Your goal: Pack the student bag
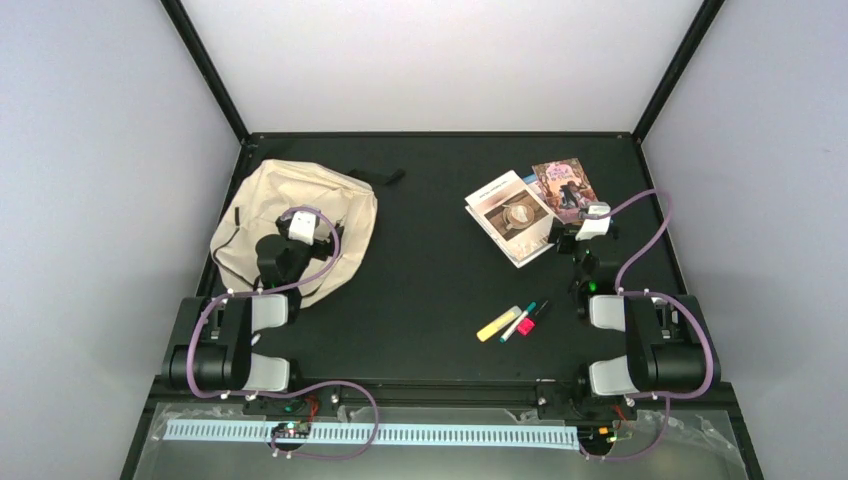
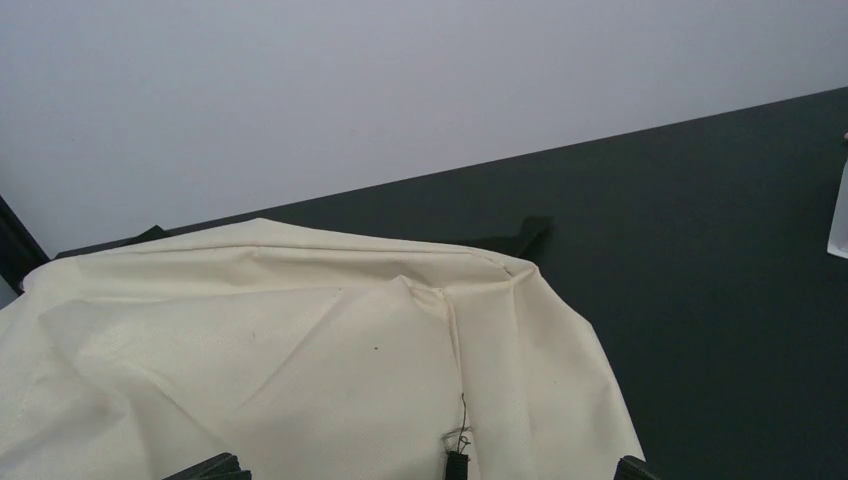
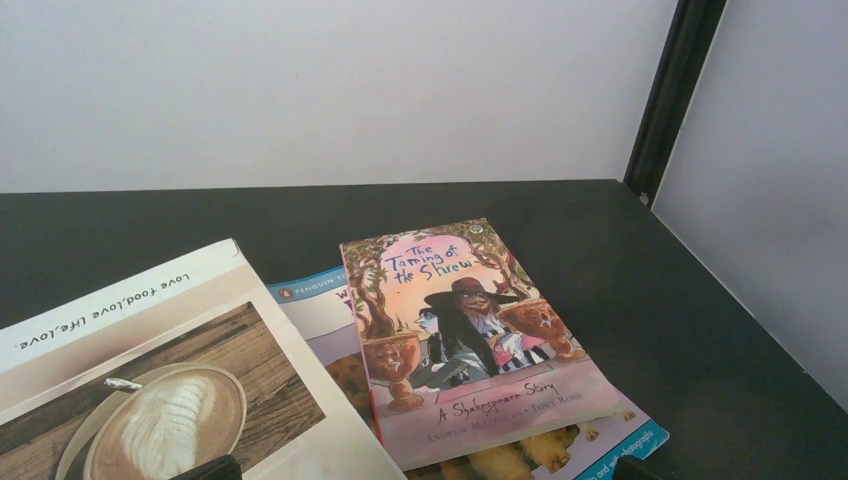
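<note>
Student bag (image 1: 255, 205) flat on desk (image 1: 430, 265) at left, insides hidden; left tool (image 2: 425, 474) above it, jaws apart; right tool (image 3: 418, 472) likewise apart, beside three overlapping books (image 1: 530, 205); yellow highlighter (image 1: 498, 323) and two markers (image 1: 525, 318) loose, outside bag

Quick count.

Bags: one, the student bag (image 1: 250, 210).

Books: three.
- one coffee-cover book (image 1: 510, 215)
- one Taming of the Shrew book (image 1: 563, 187)
- one blue Penguin book (image 3: 310, 295), mostly under the other two

Writing tools: three for sure.
- one yellow highlighter (image 1: 497, 325)
- one pink marker (image 1: 524, 324)
- one teal pen (image 1: 514, 329)

A dark tip beside the pink marker could be its cap or a fourth pen; too small to tell.

Robot arms: two, left arm (image 1: 225, 345) and right arm (image 1: 655, 345).

Grippers: two, one per arm, left gripper (image 2: 423, 466) and right gripper (image 3: 420, 468).

Tables: one black table (image 1: 430, 270).

White slotted strips: one, the white strip (image 1: 400, 435).
</note>
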